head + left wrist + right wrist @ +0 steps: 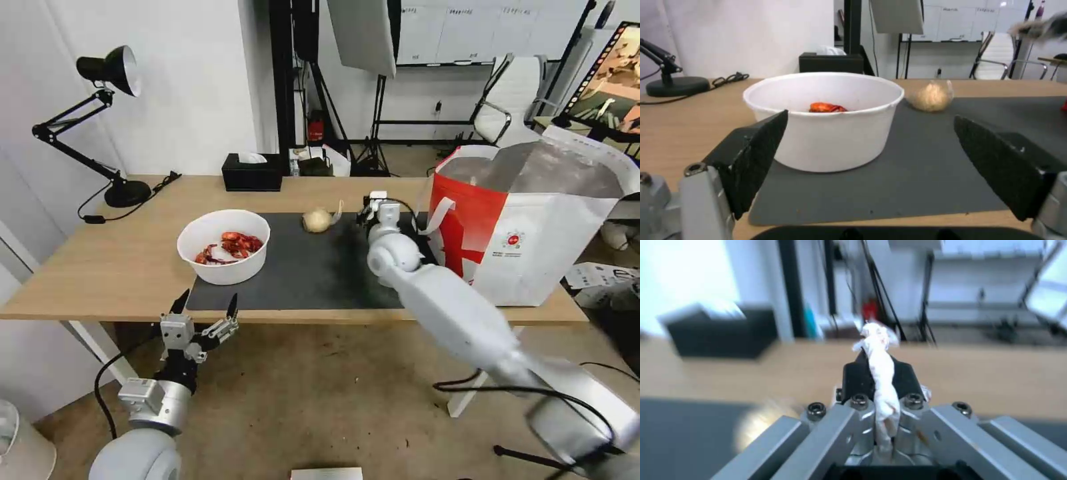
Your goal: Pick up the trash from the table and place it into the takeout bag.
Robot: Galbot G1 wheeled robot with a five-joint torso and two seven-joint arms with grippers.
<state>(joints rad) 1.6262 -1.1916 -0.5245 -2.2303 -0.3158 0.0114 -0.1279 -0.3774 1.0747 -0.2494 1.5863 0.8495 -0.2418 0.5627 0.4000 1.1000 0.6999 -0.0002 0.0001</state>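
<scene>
One arm outstretched (right gripper (879, 373) pinching tissue (878, 350))

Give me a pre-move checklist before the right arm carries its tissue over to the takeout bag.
1. Grip: right gripper shut on the crumpled tissue, which is pinched between the fingers. Ok.
2. Bag mouth: takeout bag stands upright and open, foil lining showing. Ok.
3. Path: the right gripper is above the mat, beside the bag's strap handle. Whether it clears the strap: cannot tell.
4. Left gripper: open, raised near the table's front edge, facing the white bowl, away from the bag. Ok.
5. Remaining trash: bowl and beige knotted bag on the mat. Not ok, task unfinished.
</scene>
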